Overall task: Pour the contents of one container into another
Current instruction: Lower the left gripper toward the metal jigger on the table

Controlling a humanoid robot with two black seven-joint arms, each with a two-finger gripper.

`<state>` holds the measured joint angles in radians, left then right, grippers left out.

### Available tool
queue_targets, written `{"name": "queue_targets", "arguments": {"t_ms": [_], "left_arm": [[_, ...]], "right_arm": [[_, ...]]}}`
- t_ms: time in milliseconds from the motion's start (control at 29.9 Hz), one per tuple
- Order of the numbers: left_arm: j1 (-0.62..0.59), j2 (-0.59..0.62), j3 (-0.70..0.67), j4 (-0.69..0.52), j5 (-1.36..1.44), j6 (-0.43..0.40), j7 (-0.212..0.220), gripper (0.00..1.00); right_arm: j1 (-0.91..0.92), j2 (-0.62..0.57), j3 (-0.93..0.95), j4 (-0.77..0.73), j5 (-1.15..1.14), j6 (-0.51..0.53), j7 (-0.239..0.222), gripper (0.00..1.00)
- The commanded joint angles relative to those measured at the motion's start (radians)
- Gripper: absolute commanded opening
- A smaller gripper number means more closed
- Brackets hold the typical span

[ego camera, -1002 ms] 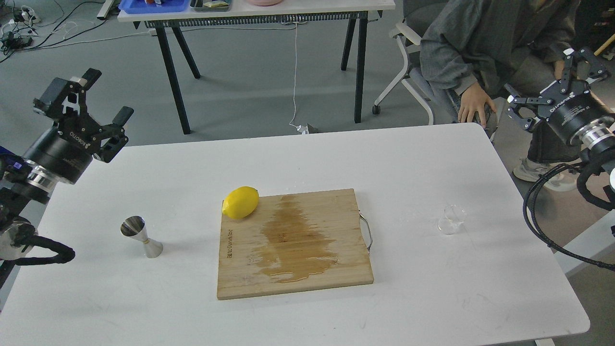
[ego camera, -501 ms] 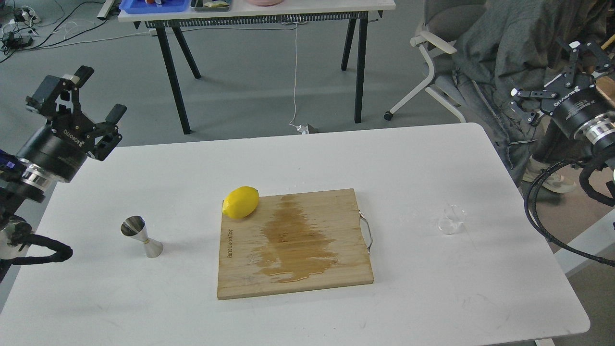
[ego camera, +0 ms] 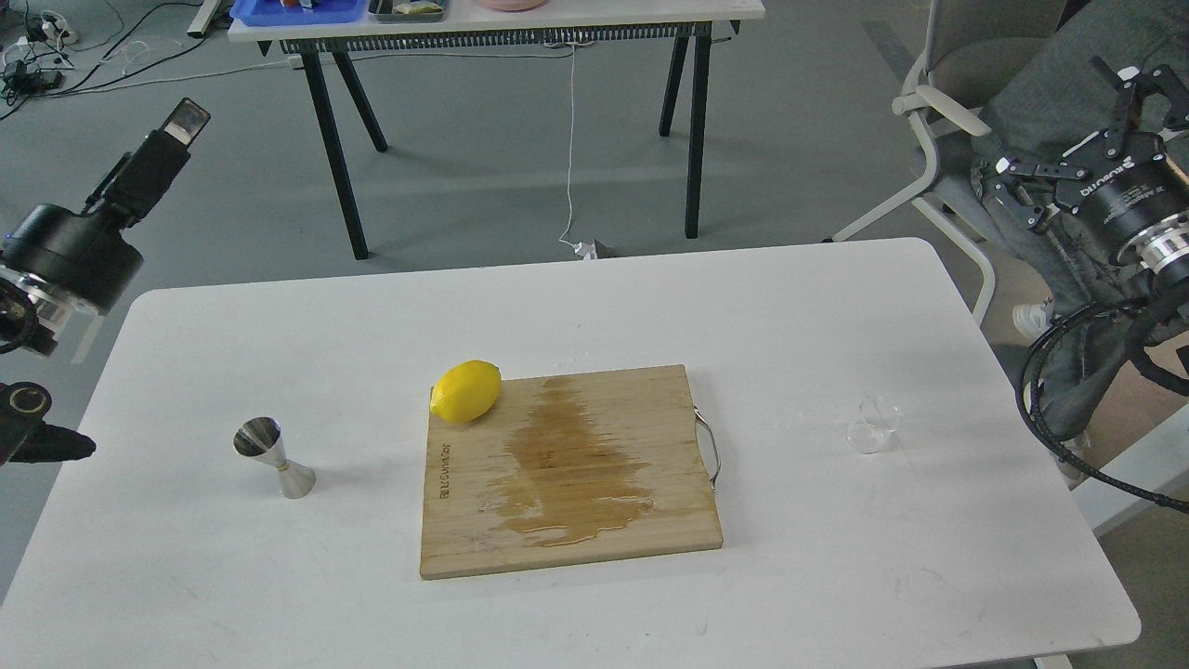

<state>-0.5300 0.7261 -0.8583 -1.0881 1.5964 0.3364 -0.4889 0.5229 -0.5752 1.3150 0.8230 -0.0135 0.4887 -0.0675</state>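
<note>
Jigger (ego camera: 274, 458), glass cup (ego camera: 873, 425) stand clear — cutting board (ego camera: 568, 469), lemon (ego camera: 465, 391) between.

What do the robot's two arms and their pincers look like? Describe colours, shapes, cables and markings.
Both arms are black. The right pincer has thin, black linkage fingers on a round black body with white lettering, a silver ring behind it and thick black cables looping below. The left pincer shows as one dark, flat-tipped block on a rounded black body, also with a silver ring.
</note>
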Motion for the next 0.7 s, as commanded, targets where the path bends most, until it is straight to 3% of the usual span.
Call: {"name": "queue_targets", "arguments": {"t_ms": [0, 334, 668], "left_arm": [[0.099, 0.048, -0.010, -0.001, 0.198, 0.152, 0.000, 0.99], [0.407, 0.128, -0.007, -0.010, 0.198, 0.152, 0.000, 0.98], [0.502, 0.084, -0.002, 0.000, 0.180, 0.152, 0.000, 0.98]], "right_arm": [[-0.012, 0.000, 0.000, 0.001, 0.001, 0.000, 0.000, 0.98], [-0.030, 0.000, -0.002, 0.002, 0.001, 0.000, 0.000, 0.98], [-0.038, 0.015, 0.000, 0.001, 0.000, 0.000, 0.000, 0.98]]}}
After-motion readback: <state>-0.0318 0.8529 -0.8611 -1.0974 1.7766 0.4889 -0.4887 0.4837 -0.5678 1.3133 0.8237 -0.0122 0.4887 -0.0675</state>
